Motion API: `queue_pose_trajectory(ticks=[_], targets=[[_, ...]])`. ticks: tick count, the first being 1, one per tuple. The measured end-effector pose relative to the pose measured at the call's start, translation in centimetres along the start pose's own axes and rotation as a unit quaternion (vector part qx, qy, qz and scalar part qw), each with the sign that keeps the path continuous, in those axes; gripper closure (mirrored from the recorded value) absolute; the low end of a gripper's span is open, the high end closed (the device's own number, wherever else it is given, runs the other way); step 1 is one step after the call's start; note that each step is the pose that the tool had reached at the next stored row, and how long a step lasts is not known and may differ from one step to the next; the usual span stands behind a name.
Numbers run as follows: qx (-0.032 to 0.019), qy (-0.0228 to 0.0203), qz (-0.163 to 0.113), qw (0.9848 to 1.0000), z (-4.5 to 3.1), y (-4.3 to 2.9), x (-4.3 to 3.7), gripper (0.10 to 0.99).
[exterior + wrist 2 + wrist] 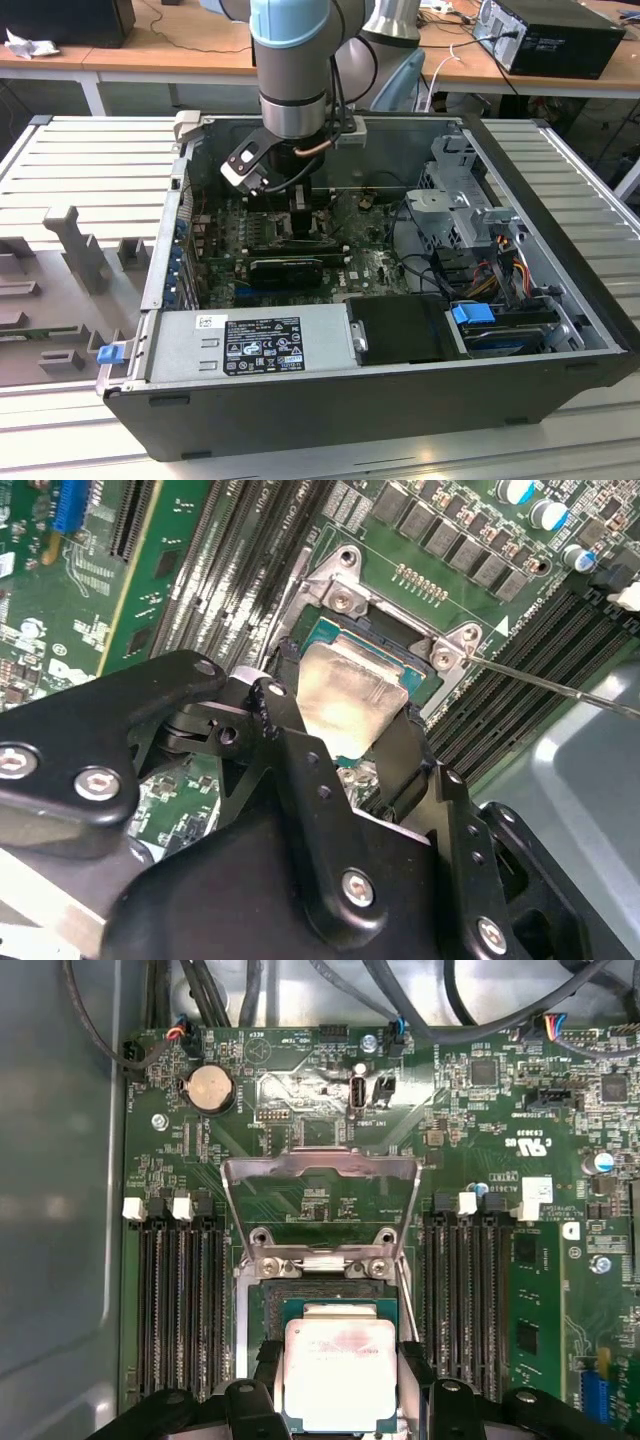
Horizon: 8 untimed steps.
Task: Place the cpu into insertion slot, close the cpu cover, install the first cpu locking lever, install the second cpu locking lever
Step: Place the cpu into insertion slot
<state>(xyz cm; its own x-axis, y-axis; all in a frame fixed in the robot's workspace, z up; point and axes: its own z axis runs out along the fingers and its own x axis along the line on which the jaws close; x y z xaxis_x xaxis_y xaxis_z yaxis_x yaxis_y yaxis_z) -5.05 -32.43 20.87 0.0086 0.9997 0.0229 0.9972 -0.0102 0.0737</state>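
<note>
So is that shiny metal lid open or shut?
Open. The cpu cover is swung back off the insertion slot, green board showing through its window, while the gripper holds the cpu at the slot.

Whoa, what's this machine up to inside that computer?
A robot arm is reaching into an open computer case. Its claw grips a small silvery chip by two opposite edges, right at the square socket on the green board. The socket's metal cover frame is swung open, so nothing is locked down yet.
</note>
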Motion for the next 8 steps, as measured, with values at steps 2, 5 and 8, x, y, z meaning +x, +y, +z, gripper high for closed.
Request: queue_pose_trajectory(ticks=[2, 5, 8], targets=[[-0.0001, 0.0001, 0.0, 1.0, 0.21, -0.02, 0.2, 0.549], [0.0, -0.0001, 0.002, 1.0, 0.42, 0.11, 0.2, 0.549], [0.0002, -0.0001, 0.002, 1.0, 0.81, 0.24, 0.2, 0.549]])
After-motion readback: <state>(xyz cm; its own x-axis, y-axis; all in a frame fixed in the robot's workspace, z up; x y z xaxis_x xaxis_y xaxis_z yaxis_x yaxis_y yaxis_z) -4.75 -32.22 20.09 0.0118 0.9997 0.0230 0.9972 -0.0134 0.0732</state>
